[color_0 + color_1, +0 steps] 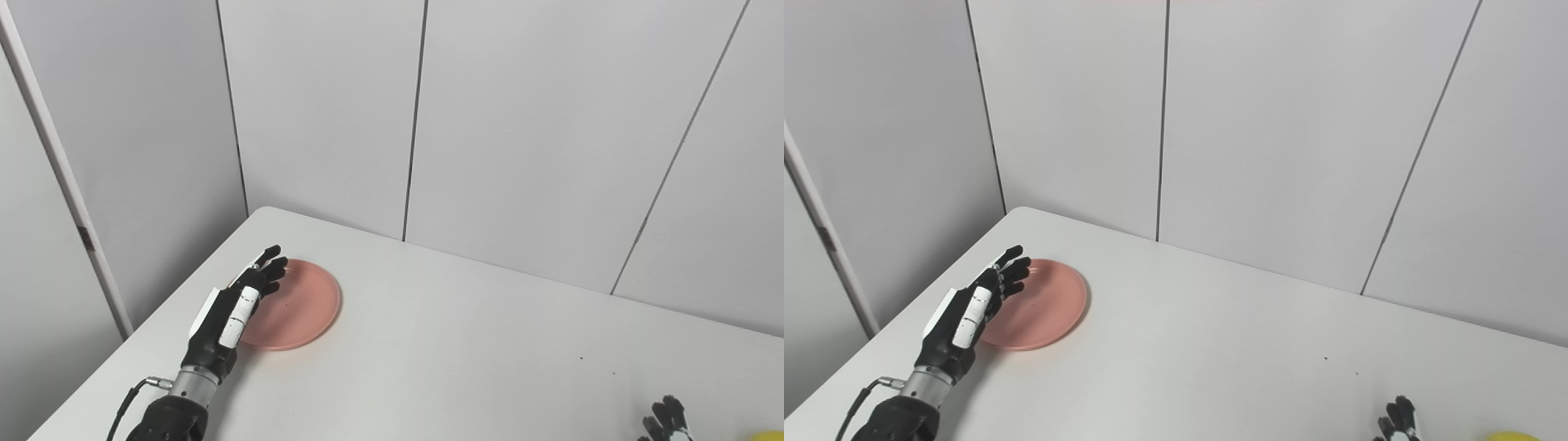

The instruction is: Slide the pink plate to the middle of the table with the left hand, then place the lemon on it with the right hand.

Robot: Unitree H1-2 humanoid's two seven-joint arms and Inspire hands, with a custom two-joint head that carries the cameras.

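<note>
**Left hand at the pink plate's left edge, lemon waiting at the near right**

At the near right edge of the white desk (465, 343), only the dark fingertips of the right hand (1398, 421) rise into view; too little shows to tell whether it is open or closed. Just right of them, a sliver of the yellow lemon (1510, 437) peeks over the bottom edge, near that hand and far from the other.

At the near left, the left arm comes in from the bottom and reaches away from the viewer. The left hand (236, 312) is open, fingers straight and close together, holding nothing. It stands on edge along the left side of the pink plate (300, 306), its fingertips over the plate's far left rim; whether the palm actually touches the rim cannot be told.

The plate lies flat in the far left part of the desk, not yet in the middle. It sits to the right of the hand, so a push rightward and slightly nearer would likely carry it toward the centre. Being round, it has no long axis.

Beyond the desk are plain grey wall panels. No brands, labels or writing can be read anywhere
</note>
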